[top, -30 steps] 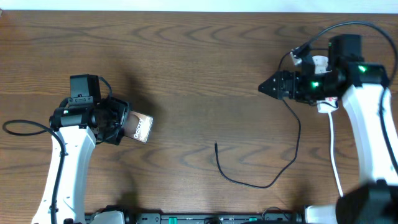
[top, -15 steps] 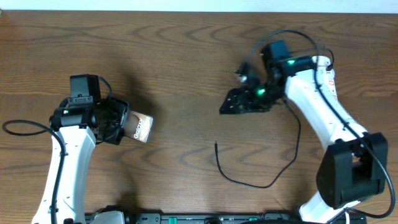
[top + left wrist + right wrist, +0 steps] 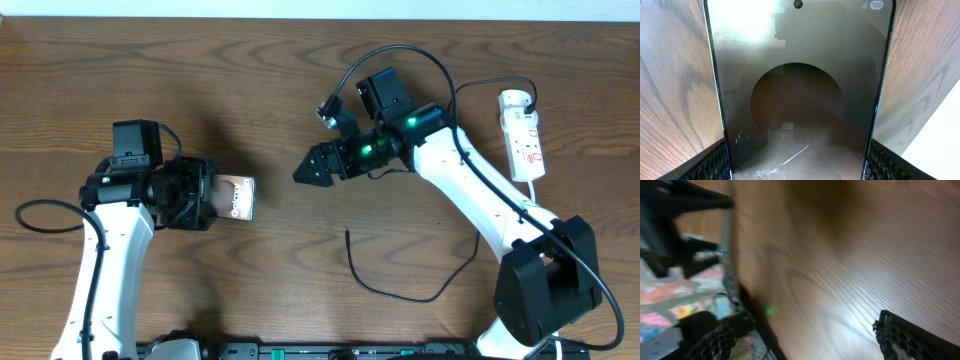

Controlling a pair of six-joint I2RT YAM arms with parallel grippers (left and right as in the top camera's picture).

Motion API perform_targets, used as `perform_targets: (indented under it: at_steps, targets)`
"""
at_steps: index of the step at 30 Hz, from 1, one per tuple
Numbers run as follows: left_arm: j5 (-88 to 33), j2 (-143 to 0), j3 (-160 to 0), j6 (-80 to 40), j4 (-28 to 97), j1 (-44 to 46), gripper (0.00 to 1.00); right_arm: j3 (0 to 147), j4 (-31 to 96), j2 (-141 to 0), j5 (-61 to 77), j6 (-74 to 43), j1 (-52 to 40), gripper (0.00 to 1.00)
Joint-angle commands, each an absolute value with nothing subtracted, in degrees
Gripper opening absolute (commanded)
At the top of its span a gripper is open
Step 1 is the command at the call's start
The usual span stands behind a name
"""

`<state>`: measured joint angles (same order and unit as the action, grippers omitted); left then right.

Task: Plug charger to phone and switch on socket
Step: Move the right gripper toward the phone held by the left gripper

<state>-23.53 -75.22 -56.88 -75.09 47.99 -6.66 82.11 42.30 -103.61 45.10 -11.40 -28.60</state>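
Note:
The phone (image 3: pixel 237 198) has a bronze-brown face with white lettering. My left gripper (image 3: pixel 205 197) is shut on it and holds it at the left of the table. In the left wrist view the phone (image 3: pixel 800 90) fills the space between the left gripper's fingers (image 3: pixel 800 167). The charger cable (image 3: pixel 400 296) lies loose on the table, its connector tip (image 3: pixel 347 233) pointing up. My right gripper (image 3: pixel 305 172) is open and empty, above and left of that tip. The blurred right wrist view shows the right gripper's fingers (image 3: pixel 810 340) wide apart over bare wood. The white socket strip (image 3: pixel 523 132) lies at the far right.
The strip's white lead (image 3: pixel 540 200) runs down behind the right arm. A black wire (image 3: pixel 505 86) curves next to the strip's top end. The left arm's own cable (image 3: pixel 45 212) loops at the left edge.
The right arm has swung from the socket strip leftward to the table's middle. The left gripper has turned the phone and shifted it slightly right.

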Motion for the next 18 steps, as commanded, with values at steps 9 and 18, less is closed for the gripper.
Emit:
perform_targets:
  at_steps: [9, 18]
  targets:
    - [-29.2, -74.9, -57.5, -89.3, 47.9, -6.0, 0.07, 83.1, 34.1, -103.3, 53.6, -19.8, -32.1, 0.89]
    - [-29.4, -74.9, -57.5, -94.9, 47.5, -2.8, 0.07, 83.1, 31.9, -103.3, 53.5, -21.0, -34.9, 0.89]
